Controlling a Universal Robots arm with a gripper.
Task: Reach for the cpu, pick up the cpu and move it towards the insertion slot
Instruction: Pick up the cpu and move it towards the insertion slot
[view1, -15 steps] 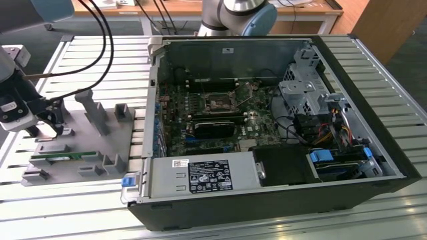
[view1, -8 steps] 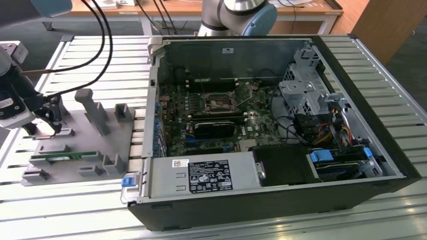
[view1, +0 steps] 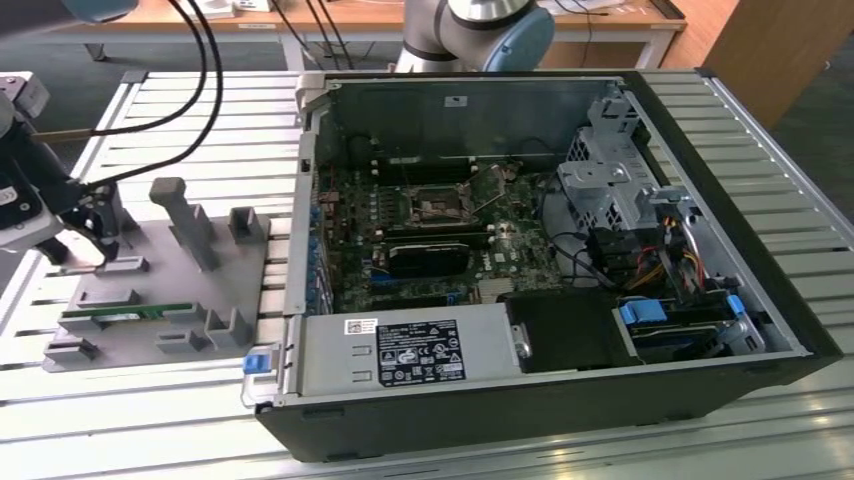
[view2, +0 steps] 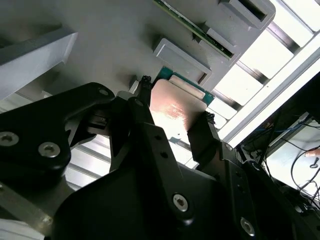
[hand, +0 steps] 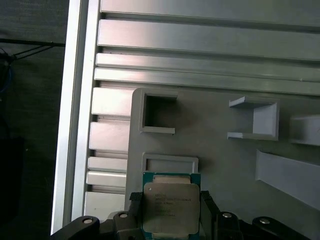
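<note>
Status: reach judged done, grasp judged made. The cpu (hand: 170, 205) was seen clamped between the two fingers (hand: 134, 206), pinched on opposite edges, with its silver lid turned to the first wrist camera. In the second wrist view the cpu (view2: 175, 107) was flanked by the black fingers (view2: 200, 140), with contact on each edge and no gap seen. Jaws were set wide, at cpu width.

An empty shallow recess (hand: 170, 164) in the gray fixture plate (view1: 174, 285) was seen just beside the cpu. A slight lift-off was judged likely; how far clear could not be told.

Transfer to the socket was judged not yet done. In the exterior view the gripper (view1: 94, 235) was located over the fixture plate, at 9 o'clock from the open computer case (view1: 787, 330). The insertion slot (view1: 437, 207) was located on the board inside the case, roughly at 3 o'clock from the gripper and well apart from it.
</note>
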